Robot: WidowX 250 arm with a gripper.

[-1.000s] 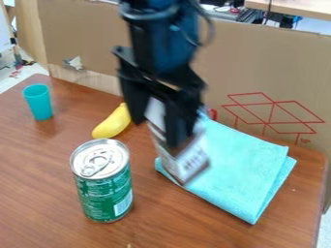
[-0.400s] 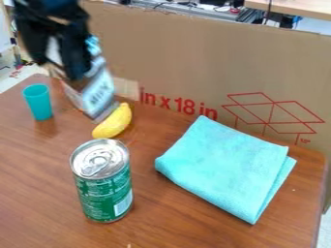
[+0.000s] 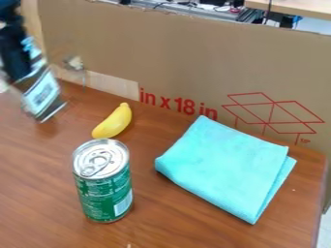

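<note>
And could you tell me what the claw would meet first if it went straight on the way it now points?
Most likely the tabletop: the claw points down, slightly toward picture right, so the lower end of its held carton would touch first, though depth is unclear.

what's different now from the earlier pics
The claw moved toward the picture's left, carrying the carton from in front of the cloth's left part, past the banana, to near the left edge. It had hold of the carton throughout. The green can, yellow banana and folded turquoise cloth stayed put.
</note>
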